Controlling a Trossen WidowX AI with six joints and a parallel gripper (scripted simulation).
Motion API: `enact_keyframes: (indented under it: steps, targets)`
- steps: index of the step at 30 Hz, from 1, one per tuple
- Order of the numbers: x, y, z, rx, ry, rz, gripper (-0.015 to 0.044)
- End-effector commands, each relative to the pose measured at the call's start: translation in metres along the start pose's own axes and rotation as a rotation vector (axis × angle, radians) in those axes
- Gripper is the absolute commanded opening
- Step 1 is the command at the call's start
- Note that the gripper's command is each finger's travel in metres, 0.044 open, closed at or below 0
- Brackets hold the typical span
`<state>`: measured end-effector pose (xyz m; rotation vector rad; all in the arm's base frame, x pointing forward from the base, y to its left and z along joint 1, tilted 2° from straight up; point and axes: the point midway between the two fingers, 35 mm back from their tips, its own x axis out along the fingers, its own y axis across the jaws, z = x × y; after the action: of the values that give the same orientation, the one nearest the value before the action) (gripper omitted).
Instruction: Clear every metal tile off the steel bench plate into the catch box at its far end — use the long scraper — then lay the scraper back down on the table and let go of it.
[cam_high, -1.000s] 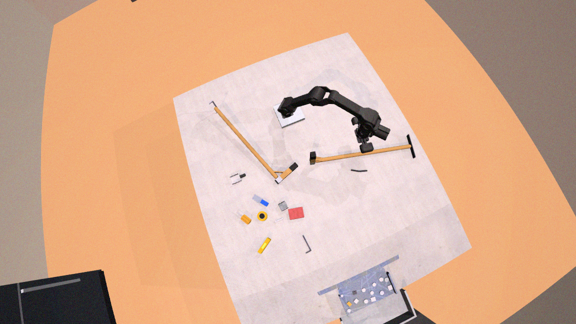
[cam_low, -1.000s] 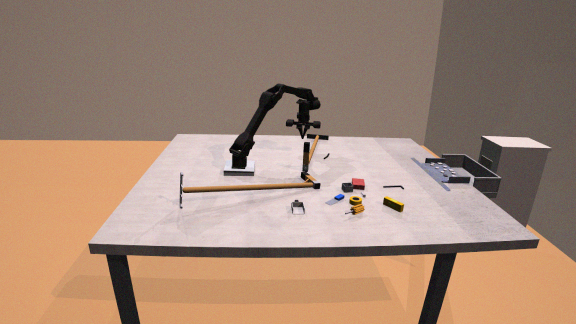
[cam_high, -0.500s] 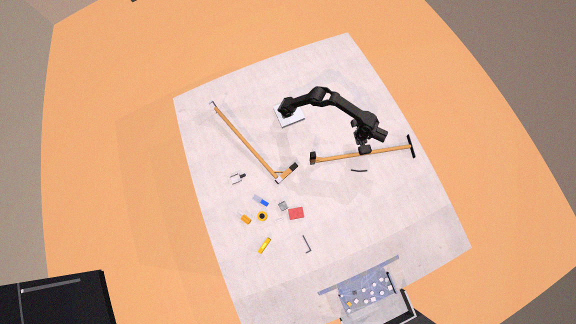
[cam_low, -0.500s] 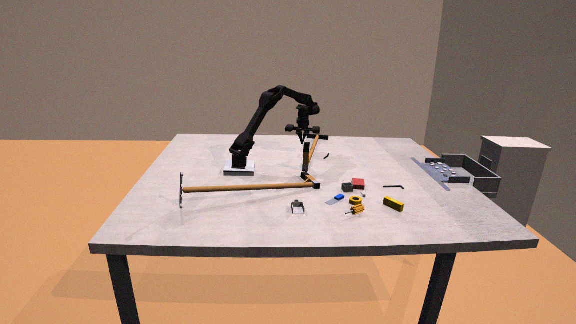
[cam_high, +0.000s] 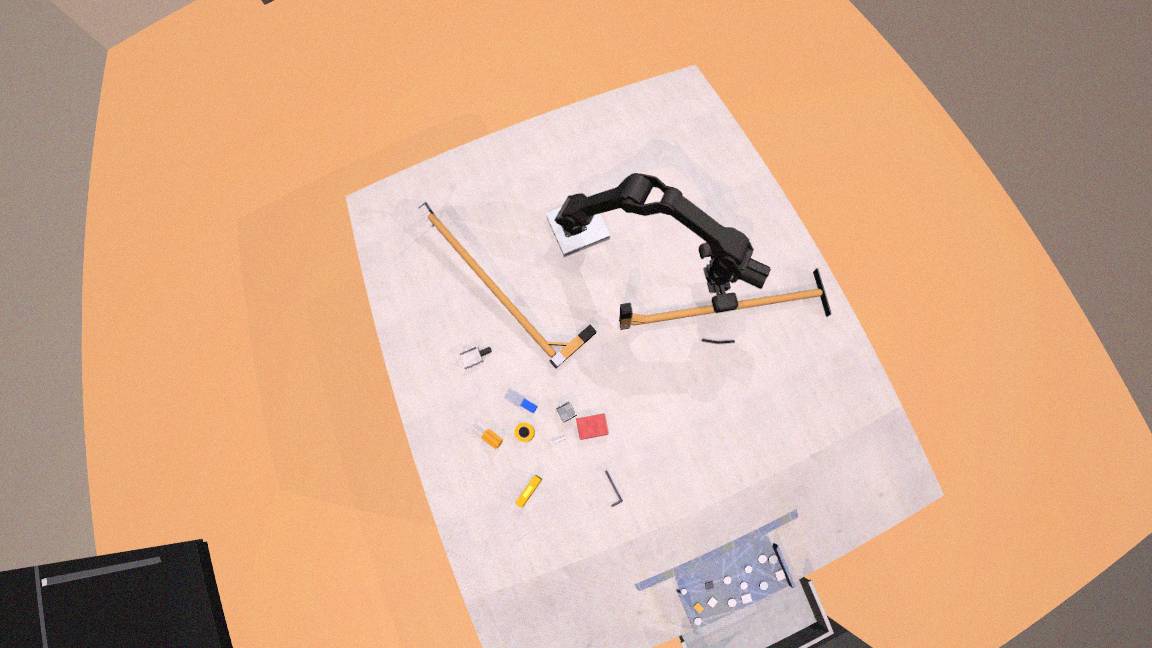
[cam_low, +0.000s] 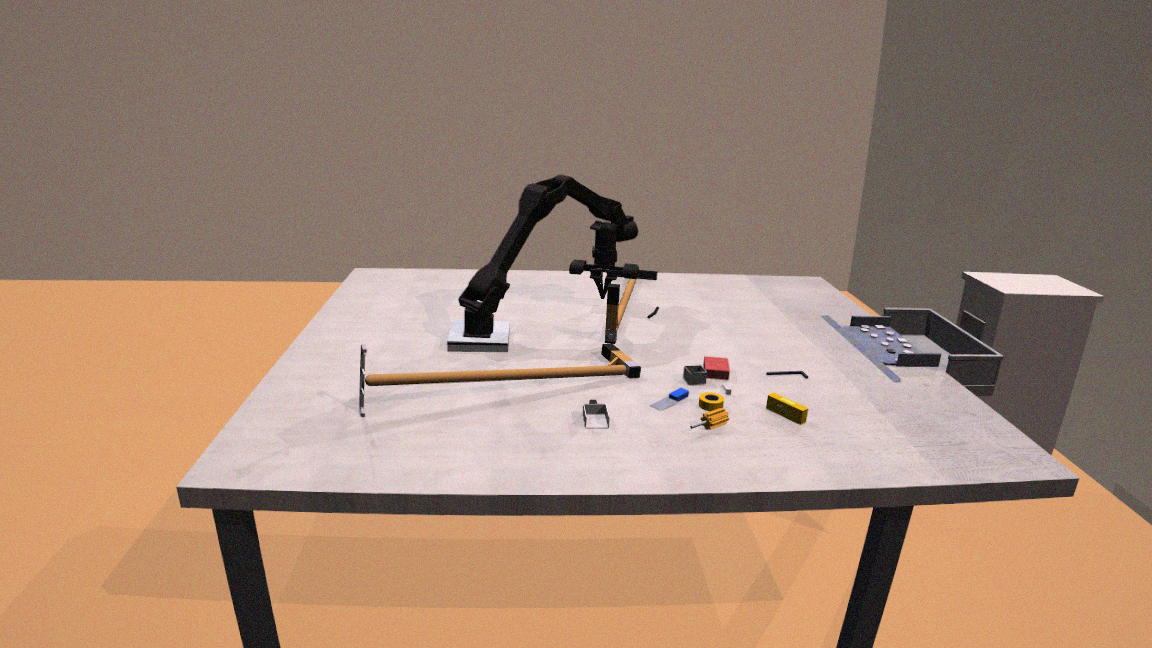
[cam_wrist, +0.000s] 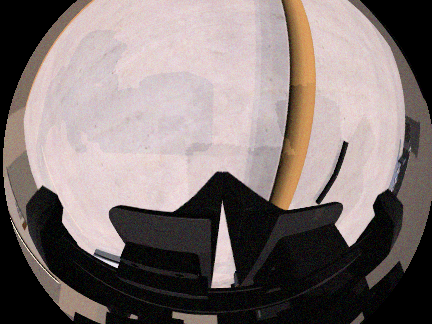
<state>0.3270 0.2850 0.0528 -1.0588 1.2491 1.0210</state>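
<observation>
My gripper (cam_low: 602, 294) (cam_wrist: 222, 177) is shut and empty, pointing down, a little above the table beside the wooden handle (cam_high: 676, 313) (cam_low: 625, 303) (cam_wrist: 303, 75) of a long tool. This tool has a wide black blade (cam_high: 818, 279) at one end and a black block at the other. A second long wooden tool (cam_high: 491, 283) (cam_low: 499, 374) lies on the other side of the arm, with a thin crosswise head. I cannot tell which is the scraper. Small tiles, mostly white (cam_high: 762, 558) (cam_low: 880, 326), lie spread on the steel plate (cam_high: 716, 549) (cam_low: 860, 346). The catch box (cam_high: 817, 608) (cam_low: 970, 368) adjoins its far end.
A thin black curved piece (cam_high: 714, 342) (cam_low: 656, 310) (cam_wrist: 336, 175) lies near the handle. A red block (cam_high: 592, 426) (cam_low: 716, 367), yellow level-like block (cam_high: 528, 490) (cam_low: 786, 407), tape roll (cam_high: 517, 427), hex key (cam_high: 614, 504) (cam_low: 785, 373) and other small tools lie between the second tool and the plate.
</observation>
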Motion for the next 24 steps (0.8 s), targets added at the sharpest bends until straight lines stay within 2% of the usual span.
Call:
enact_keyframes:
  steps: [1,24]
  targets:
    - [0.009,0.001,-0.002,0.008,0.006,0.002,0.0000]
    - [0.016,-0.014,0.000,0.014,0.003,-0.001,0.0000]
